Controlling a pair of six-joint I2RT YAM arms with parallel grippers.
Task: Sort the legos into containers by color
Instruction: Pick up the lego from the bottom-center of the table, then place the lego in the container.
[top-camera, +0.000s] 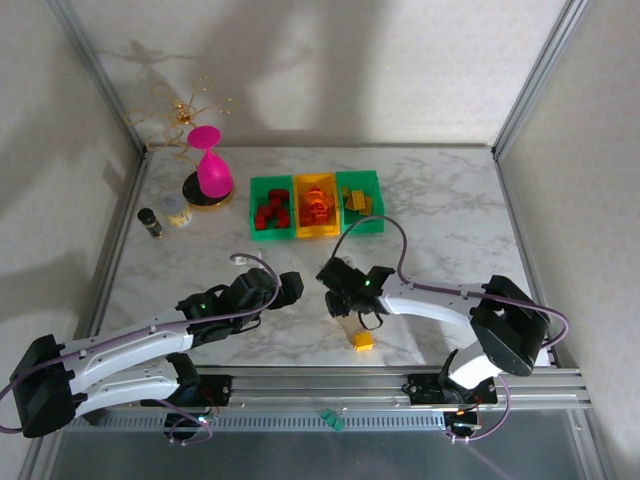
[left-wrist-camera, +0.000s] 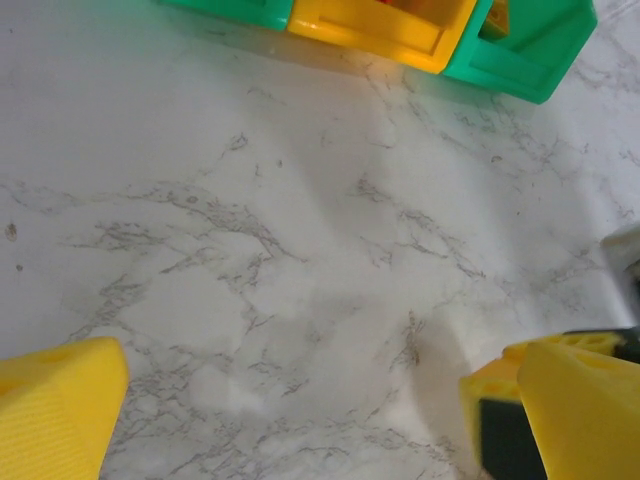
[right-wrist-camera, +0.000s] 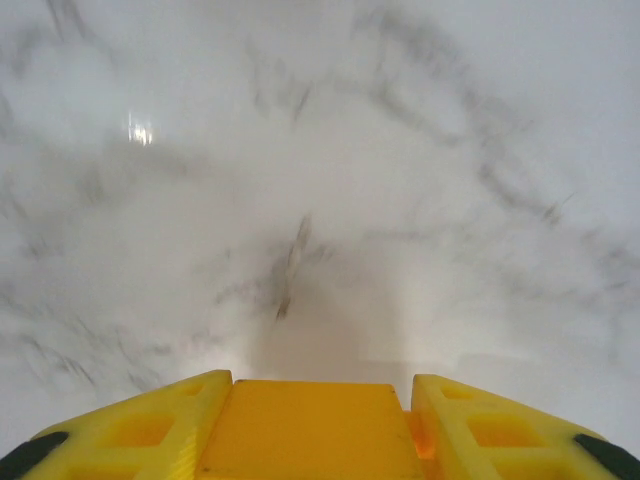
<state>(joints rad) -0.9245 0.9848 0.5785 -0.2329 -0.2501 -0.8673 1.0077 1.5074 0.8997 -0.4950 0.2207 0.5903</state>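
Where we find things around our two grippers

Ahead of both grippers three bins stand in one row on the table (top-camera: 450, 250), touching side to side: the left bin (top-camera: 256, 210), the middle bin (top-camera: 299, 208) and the right bin (top-camera: 376, 196), each with bricks (top-camera: 272, 212) in it. Ahead and to the left of the left gripper (top-camera: 288, 288), well left of the bins, we see two jars (top-camera: 176, 212) side by side, with the hourglass piece (top-camera: 212, 170) behind them. A brick (right-wrist-camera: 310, 430) sits between the fingers (right-wrist-camera: 150, 430) of the right gripper (top-camera: 345, 300). A loose brick (top-camera: 364, 341) lies on the table just behind that gripper.
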